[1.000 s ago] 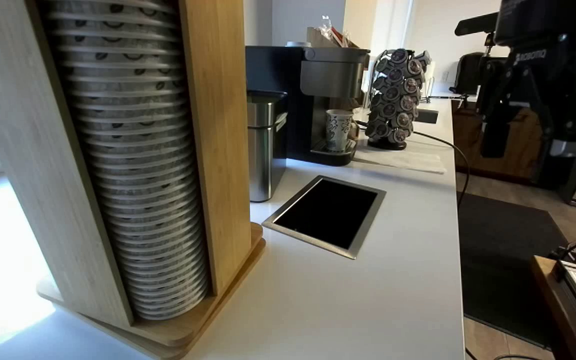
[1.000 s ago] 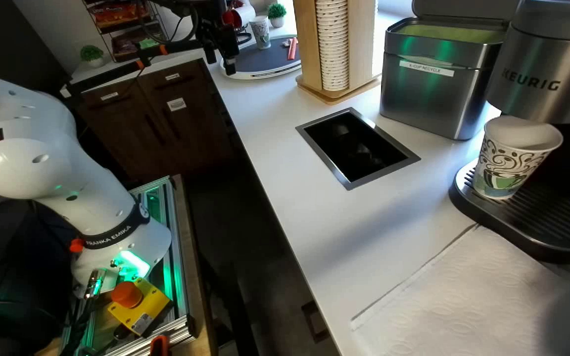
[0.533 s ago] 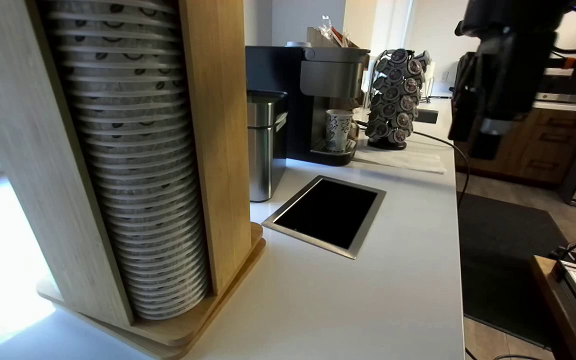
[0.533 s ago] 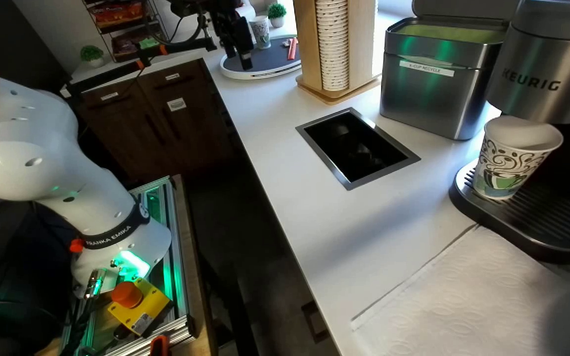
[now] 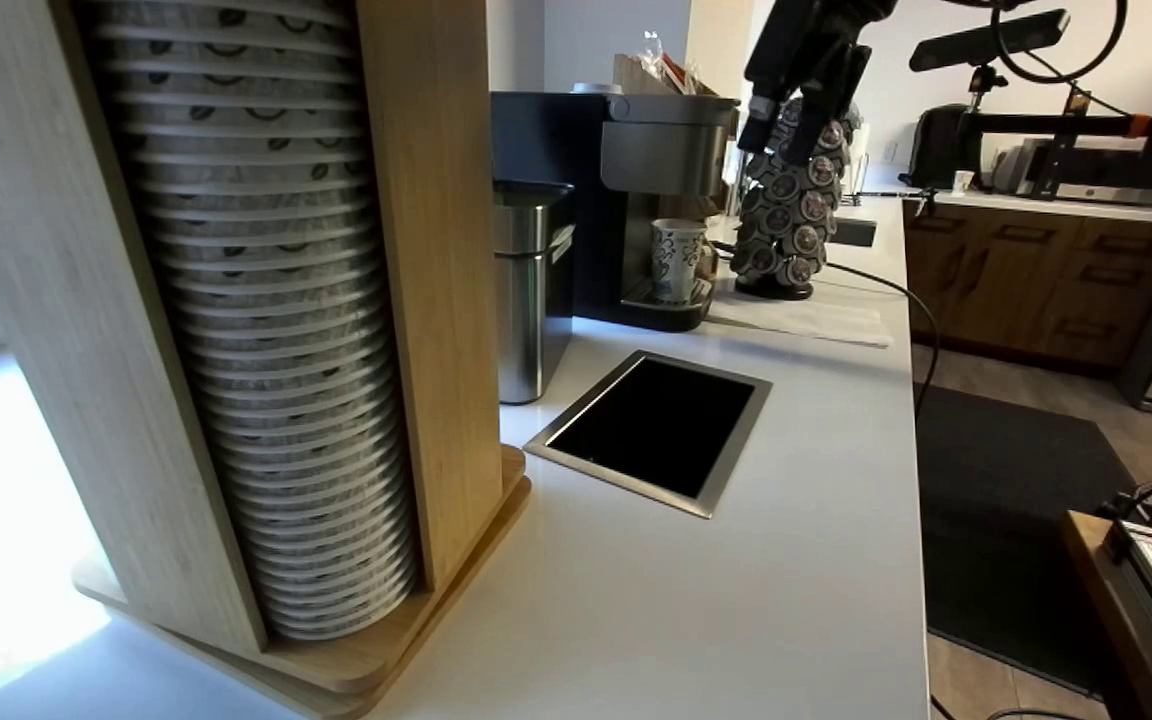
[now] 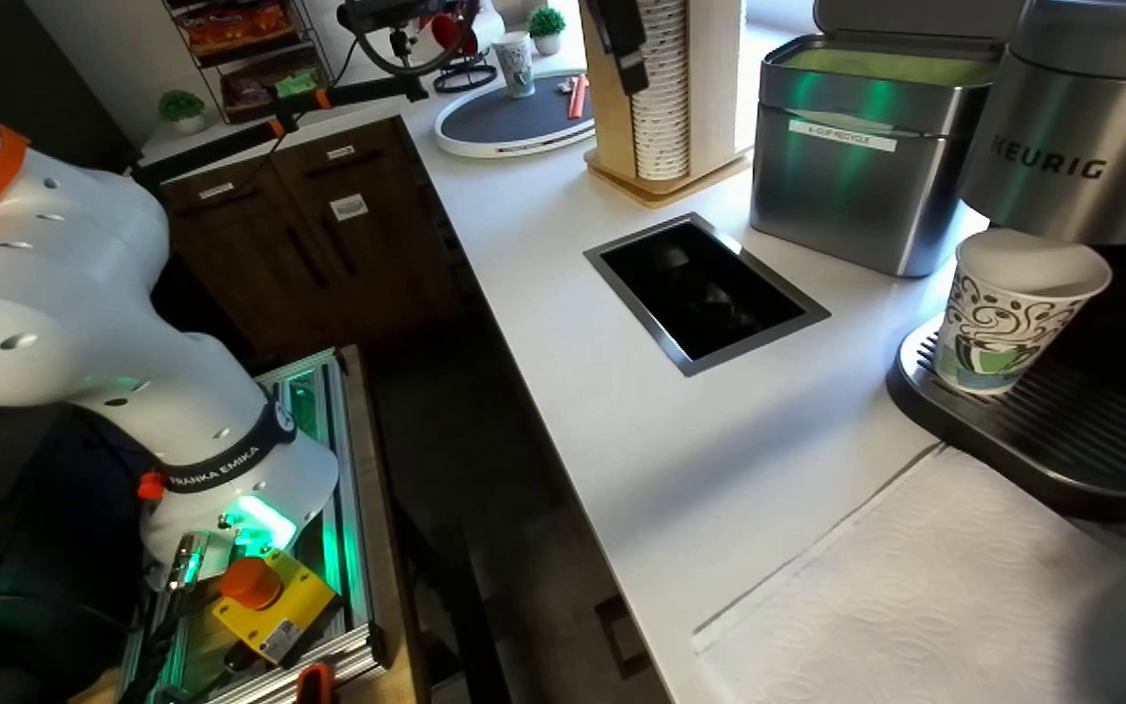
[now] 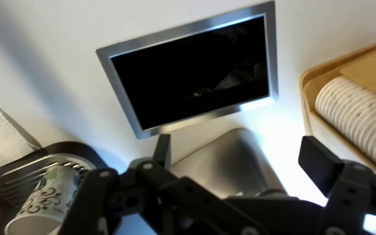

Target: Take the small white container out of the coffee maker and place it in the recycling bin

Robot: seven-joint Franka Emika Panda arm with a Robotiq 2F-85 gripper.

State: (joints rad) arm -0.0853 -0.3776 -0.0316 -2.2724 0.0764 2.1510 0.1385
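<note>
The grey-silver coffee maker with the black upper part stands on the counter in both exterior views. A patterned white paper cup stands on its drip tray and also shows in the wrist view. The head's inside is hidden; no separate small white container shows. The metal recycling bin, labelled for K-cups, has its lid raised; its side shows in the wrist view. My gripper is open and empty above the counter, over the bin's side in that view. In an exterior view the gripper overlaps the pod tower.
A square metal-framed opening is set in the counter before the bin. A wooden rack of stacked cups stands beside it. A dark pod tower stands beyond the coffee maker. A paper towel lies near the drip tray.
My gripper has swung inward over the counter, from the right edge leftward in an exterior view, and upward. The cup, bin and coffee maker have not moved.
</note>
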